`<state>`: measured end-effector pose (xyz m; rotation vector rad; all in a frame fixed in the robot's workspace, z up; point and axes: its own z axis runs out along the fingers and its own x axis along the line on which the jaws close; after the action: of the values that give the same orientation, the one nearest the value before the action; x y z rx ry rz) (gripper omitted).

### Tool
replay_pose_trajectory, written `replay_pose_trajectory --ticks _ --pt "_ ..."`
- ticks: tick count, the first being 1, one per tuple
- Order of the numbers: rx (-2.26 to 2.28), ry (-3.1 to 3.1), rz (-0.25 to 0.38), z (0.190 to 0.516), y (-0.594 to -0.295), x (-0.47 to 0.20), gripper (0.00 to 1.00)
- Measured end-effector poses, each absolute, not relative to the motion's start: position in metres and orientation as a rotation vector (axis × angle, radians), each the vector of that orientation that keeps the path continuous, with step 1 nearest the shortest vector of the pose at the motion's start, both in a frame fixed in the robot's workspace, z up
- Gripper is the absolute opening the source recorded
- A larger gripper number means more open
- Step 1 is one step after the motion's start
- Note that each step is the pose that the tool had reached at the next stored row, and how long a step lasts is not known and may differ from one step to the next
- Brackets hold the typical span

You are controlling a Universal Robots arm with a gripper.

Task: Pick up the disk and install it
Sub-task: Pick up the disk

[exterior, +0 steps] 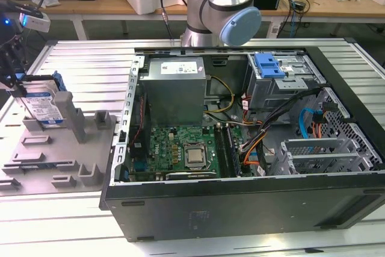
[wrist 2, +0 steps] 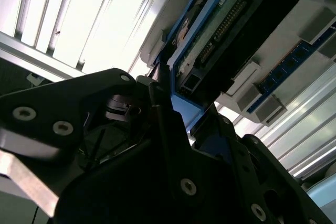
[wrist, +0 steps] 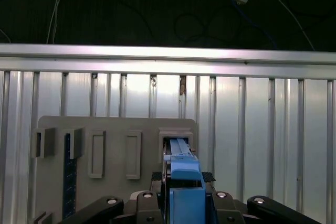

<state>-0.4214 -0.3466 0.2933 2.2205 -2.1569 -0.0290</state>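
We're at the black, matte gripper (wrist: 185, 178): its jaws are part open around the disk (wrist: 187, 198), on either side of the bright blue plastic carrier frame. In the second wrist view we see the disk (wrist 2: 210, 45) edge-on, with green circuit board and a dark connector strip inside the blue rim.

In the exterior view, the gripper (exterior: 13, 79) is at the far left, its open jaws around the disk's top. The disk stands upright, its white-and-blue label facing us. Its lower edge meets a slot in the flat grey fixture plate (exterior: 60, 148); we can't tell if it is seated.

A blocky grey post (exterior: 71, 115) stands just beside the disk. The plate lies on a ribbed aluminium table (exterior: 78, 49). Right beside the plate, toward the exterior view's right, lies the open black computer case (exterior: 240, 209), showing a green motherboard (exterior: 180, 148), a boxy steel power supply (exterior: 177, 88) and a metal drive cage (exterior: 289, 85) topped by a blue latch (exterior: 269, 64).
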Motion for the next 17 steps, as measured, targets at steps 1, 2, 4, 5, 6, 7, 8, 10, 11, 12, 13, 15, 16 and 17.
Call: replay_pose_trajectory --ticks 1,2,4,5,6,7,8,10,11,12,13,15,16,17 --pt "2.220 -2.157 -0.029 0.2933 -0.3467 -0.4214 0.44" --pt "2.220 -2.157 -0.029 0.2934 -0.3466 -0.4214 0.44" --pt "2.220 -2.157 -0.029 0.2935 -0.3467 -0.4214 0.51" --pt "2.220 -2.157 -0.029 0.2935 -0.3466 -0.4215 0.51" --pt "2.220 -2.157 -0.029 0.2933 -0.3467 -0.4215 0.43" --pt "2.220 -2.157 -0.029 0.2932 -0.3466 -0.4215 0.37" --pt "2.220 -2.157 -0.029 0.2932 -0.3467 -0.4215 0.37" --pt "2.220 -2.157 -0.029 0.2931 -0.3466 -0.4215 0.37" --pt "2.220 -2.157 -0.029 0.2930 -0.3466 -0.4215 0.37" --pt "2.220 -2.157 -0.029 0.2930 -0.3467 -0.4215 0.37" --pt "2.220 -2.157 -0.029 0.2929 -0.3466 -0.4215 0.37" --pt "2.220 -2.157 -0.029 0.2929 -0.3467 -0.4215 0.37" --pt "2.220 -2.157 -0.029 0.2929 -0.3466 -0.4215 0.37" --pt "2.221 -2.157 -0.029 0.2930 -0.3466 -0.4214 0.37"
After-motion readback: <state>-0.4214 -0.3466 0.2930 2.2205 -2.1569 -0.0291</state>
